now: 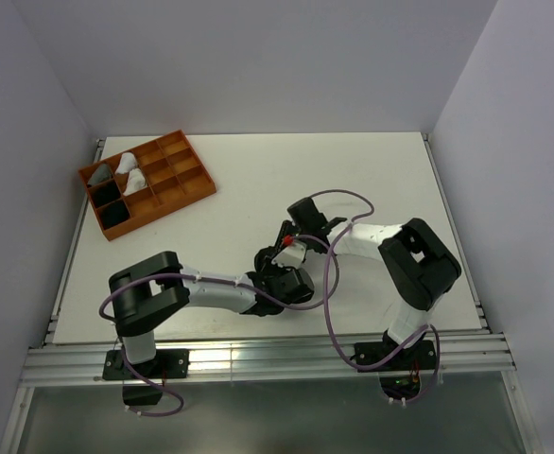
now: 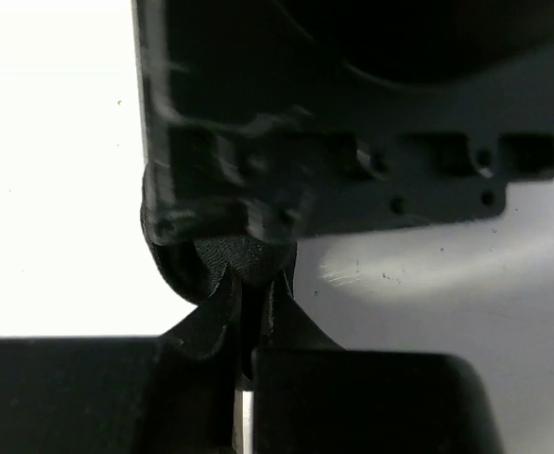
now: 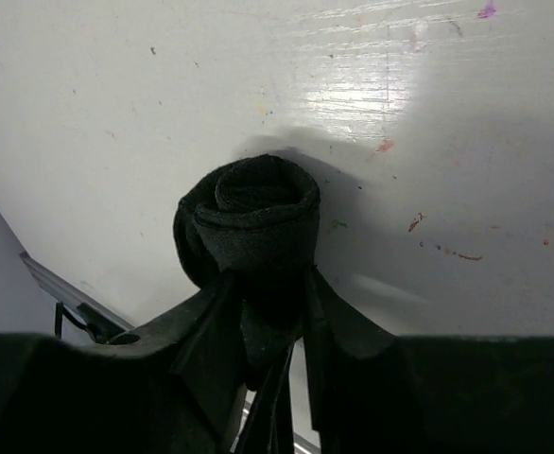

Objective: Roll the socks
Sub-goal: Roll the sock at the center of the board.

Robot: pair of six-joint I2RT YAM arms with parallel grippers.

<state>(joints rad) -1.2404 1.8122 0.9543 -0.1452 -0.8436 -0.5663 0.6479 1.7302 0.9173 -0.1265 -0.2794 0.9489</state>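
- Well apart from the orange tray (image 1: 164, 213), toward its near right, two robot arms meet over a single black sock (image 3: 253, 213) on the white table (image 1: 258, 170).
- The left gripper (image 2: 251, 307) has its jaws pressed almost together, pinching a fold of the sock's dark fabric.
- The right gripper (image 3: 268, 284) has its jaws spread, its fingers (image 3: 338, 322) flanking the sock's loose tail; whether they press it cannot be told.
- Beyond those fingers, the sock is wound into a tight coil.
- In the tray's left-end compartments sit a grey sock (image 1: 100, 174), two white socks (image 1: 130, 170) and two black bundles (image 1: 114, 214).
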